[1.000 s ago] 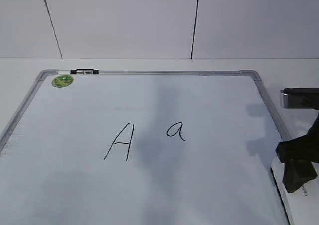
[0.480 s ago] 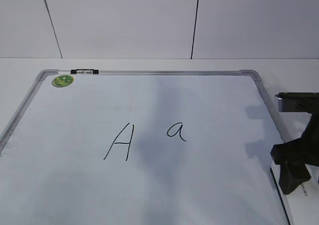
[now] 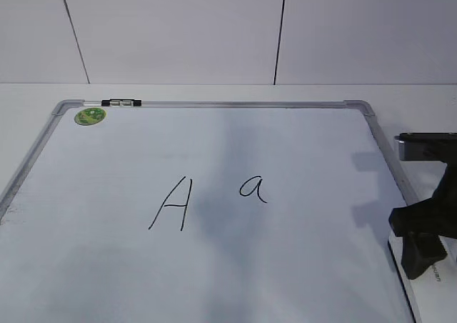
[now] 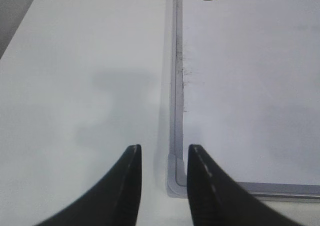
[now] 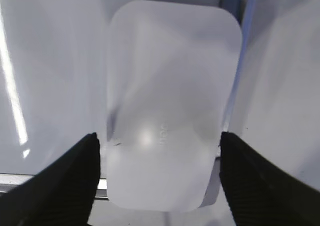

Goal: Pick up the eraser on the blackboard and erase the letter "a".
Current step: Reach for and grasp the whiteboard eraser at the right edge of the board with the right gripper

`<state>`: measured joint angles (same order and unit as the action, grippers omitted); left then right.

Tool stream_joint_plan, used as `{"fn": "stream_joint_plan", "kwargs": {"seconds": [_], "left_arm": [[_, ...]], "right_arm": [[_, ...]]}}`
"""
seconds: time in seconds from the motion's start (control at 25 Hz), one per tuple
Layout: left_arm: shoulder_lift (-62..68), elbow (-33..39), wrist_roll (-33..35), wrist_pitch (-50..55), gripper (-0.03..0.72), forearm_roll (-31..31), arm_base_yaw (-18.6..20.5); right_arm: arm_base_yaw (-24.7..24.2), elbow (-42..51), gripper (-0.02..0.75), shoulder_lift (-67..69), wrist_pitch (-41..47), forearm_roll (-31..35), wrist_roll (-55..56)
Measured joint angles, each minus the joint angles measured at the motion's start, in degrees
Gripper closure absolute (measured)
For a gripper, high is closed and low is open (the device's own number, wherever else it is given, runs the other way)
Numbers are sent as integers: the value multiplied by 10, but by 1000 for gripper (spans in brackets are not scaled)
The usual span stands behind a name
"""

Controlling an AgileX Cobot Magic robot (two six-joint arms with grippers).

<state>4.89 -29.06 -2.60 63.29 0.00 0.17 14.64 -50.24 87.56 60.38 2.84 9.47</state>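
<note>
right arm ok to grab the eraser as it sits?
Probably yes: the right gripper is open, one finger at each long side of the eraser, with nothing between them. Contact is unclear.

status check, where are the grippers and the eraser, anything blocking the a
Right gripper open, straddling the eraser at the blackboard's right edge. Left gripper empty, at the board's left corner. Letter "a" unerased, nothing in the way.

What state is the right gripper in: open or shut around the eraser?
Open. In the right wrist view the gripper straddles the eraser, one finger at each long side; whether the pads touch it yet cannot be told.
</note>
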Motion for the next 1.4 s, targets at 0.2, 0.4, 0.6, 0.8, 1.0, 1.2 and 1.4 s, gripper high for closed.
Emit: {"fn": "stream_joint_plan", "kwargs": {"seconds": [0.2,0.4,0.6,0.8,1.0,1.2,1.4], "left_arm": [[0,0,0,0,449,0,0],[0,0,0,0,450,0,0],[0,0,0,0,452,0,0],[0,0,0,0,451,0,0],[0,0,0,0,451,0,0],[0,0,0,0,451,0,0],[0,0,0,0,451,0,0]], "right_arm": [[0,0,144,0,0,-15,0],[0,0,144,0,0,-17,0],[0,0,145,0,-12,-17,0],[0,0,145,0,-12,-17,0],[0,0,145,0,-5,-21,3],[0,0,145,0,11,-28,5],[0,0,111,0,29,-15,5]]}}
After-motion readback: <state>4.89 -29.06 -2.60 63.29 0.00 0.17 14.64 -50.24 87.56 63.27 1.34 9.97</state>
